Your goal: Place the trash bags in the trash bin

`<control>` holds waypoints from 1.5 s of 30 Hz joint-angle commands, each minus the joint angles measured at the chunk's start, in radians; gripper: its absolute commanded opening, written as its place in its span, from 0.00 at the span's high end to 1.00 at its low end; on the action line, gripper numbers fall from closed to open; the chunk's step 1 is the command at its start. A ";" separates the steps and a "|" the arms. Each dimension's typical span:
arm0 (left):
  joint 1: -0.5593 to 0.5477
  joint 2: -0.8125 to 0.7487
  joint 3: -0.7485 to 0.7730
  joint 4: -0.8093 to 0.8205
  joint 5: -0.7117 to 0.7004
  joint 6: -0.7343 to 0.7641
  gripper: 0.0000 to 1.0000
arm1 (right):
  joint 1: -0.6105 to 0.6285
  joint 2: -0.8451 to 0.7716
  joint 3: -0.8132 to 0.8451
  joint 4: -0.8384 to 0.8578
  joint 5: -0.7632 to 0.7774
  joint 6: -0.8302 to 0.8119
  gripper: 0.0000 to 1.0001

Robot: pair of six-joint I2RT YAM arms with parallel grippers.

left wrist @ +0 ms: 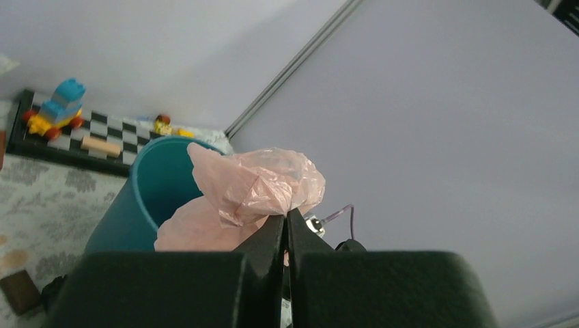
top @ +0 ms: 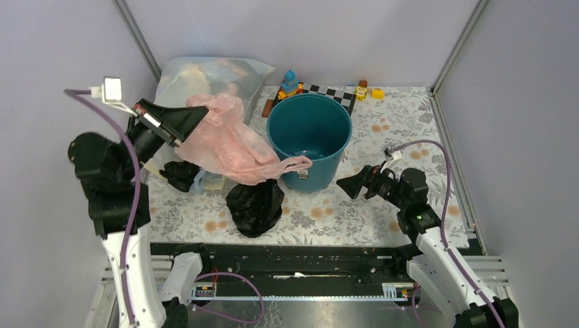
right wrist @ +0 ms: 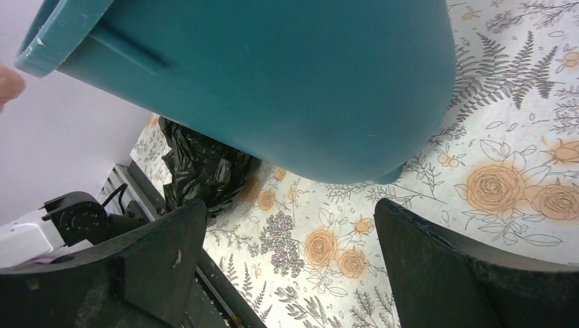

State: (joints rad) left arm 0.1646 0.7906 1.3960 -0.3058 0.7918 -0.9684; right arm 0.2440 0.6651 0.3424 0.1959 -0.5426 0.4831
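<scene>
- Black bag (top: 254,205) lies on the table (top: 410,137) beside the bin (top: 308,137), not yet inside; your left gripper (top: 200,114) holds a pink bag (top: 229,140) aloft.
- Left wrist: jaws clamped on that pink bag.
- Right wrist: your right gripper (right wrist: 290,212) gapes empty beside the bin.

You were running this in a robot test cell: plain grey panel walls (top: 307,34) and metal framing (top: 457,48) boxed in a floral-clothed table (top: 403,123), and a checkerboard (top: 334,92) with toy blocks (top: 290,82) lay well beyond the left fingers (left wrist: 263,253), against the back wall.
</scene>
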 commanded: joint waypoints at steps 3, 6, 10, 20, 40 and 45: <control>-0.010 0.080 -0.003 -0.073 0.029 0.041 1.00 | 0.067 0.076 0.075 0.065 0.024 -0.033 0.00; -0.037 0.064 -0.061 -0.074 0.002 0.060 1.00 | 0.109 0.138 0.085 0.094 0.051 -0.047 0.00; -0.062 0.048 -0.094 -0.184 -0.090 0.159 1.00 | 0.138 0.191 0.086 0.153 0.064 -0.033 0.01; -0.063 -0.066 0.055 -0.531 -0.572 0.340 1.00 | 0.143 0.134 0.050 0.152 0.131 -0.043 0.00; -0.062 -0.059 -0.284 -0.309 -0.942 0.247 1.00 | 0.143 0.050 0.123 -0.028 0.180 -0.081 0.00; -0.063 0.032 -0.388 -0.097 -1.043 0.162 1.00 | 0.142 0.033 0.112 -0.018 0.181 -0.076 0.00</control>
State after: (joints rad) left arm 0.1028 0.7914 1.0550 -0.6460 -0.1944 -0.7231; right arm 0.3798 0.7162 0.4217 0.1711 -0.3756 0.4217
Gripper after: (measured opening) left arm 0.002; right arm 0.994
